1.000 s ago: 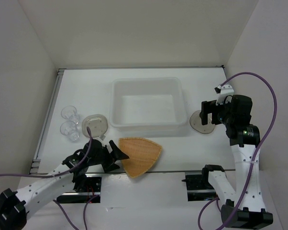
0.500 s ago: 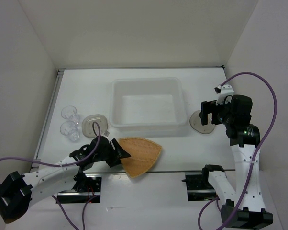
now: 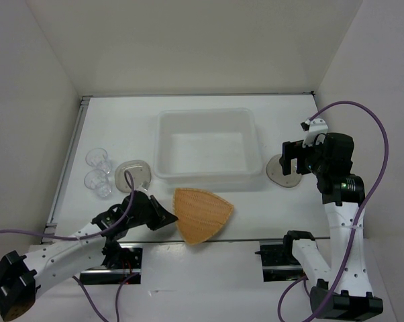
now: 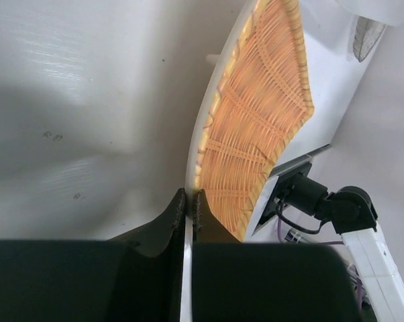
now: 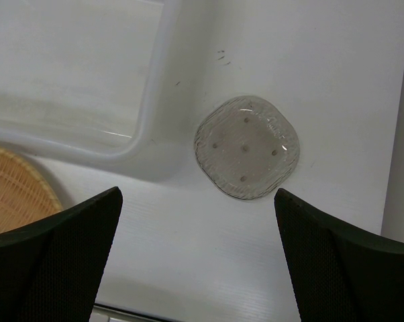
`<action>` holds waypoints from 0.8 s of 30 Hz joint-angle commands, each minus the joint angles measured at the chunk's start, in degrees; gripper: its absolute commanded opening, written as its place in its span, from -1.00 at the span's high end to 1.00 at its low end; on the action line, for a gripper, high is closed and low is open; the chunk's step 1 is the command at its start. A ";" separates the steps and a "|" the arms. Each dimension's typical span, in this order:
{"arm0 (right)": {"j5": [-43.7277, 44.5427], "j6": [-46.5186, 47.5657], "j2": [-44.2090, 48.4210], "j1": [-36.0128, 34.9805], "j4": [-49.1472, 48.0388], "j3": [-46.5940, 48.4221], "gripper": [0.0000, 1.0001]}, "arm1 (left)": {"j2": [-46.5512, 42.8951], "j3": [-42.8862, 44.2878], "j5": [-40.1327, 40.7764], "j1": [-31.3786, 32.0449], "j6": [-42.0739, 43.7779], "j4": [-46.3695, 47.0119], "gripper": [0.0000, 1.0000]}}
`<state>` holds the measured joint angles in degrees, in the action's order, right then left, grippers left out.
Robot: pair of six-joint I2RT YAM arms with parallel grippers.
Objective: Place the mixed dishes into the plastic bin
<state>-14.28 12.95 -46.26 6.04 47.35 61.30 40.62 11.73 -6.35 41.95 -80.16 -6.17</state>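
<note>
The tan-orange woven plate [image 3: 203, 213] lies in front of the plastic bin [image 3: 205, 176]. My left gripper [image 3: 167, 217] is shut on its left rim. In the left wrist view the thin white rim runs between the closed fingertips of the left gripper [image 4: 190, 196] and the plate's woven face shows at a slant ahead. One pale-grey dish [image 3: 133, 174] and two clear cups [image 3: 98, 170] sit left of the bin. Another pale-grey dish [image 3: 282, 171] lies to its right, under my right gripper [image 3: 297, 155]. Above that dish [image 5: 247, 147] the right gripper [image 5: 197, 193] hangs open and holds nothing.
White walls close in the table on the left, back and right. A metal rail [image 3: 66, 168] runs along the left edge. The arm mounts [image 3: 282, 255] sit at the near edge. The bin's corner [image 5: 145, 127] and the plate's edge [image 5: 14, 191] show in the right wrist view.
My left gripper has closed on the plate's left rim. The plate has shifted a little to the right and turned. The right arm has not moved.
</note>
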 commanded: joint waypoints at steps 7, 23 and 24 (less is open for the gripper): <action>-0.57 0.41 -0.06 0.37 -2.35 -0.21 -0.97 | -0.27 7.77 1.51 0.23 2.19 -7.87 1.00; -0.57 -0.65 -1.11 0.37 -3.41 -1.27 -0.97 | 6.48 30.98 -6.04 0.23 9.58 -20.90 1.00; -0.57 -0.65 -1.11 0.37 -3.41 -1.27 -0.97 | 6.49 32.99 -6.04 0.23 10.11 -20.90 1.00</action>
<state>-14.39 12.88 -47.35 6.04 46.65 60.38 46.85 39.66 -9.63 41.93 -72.25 -28.71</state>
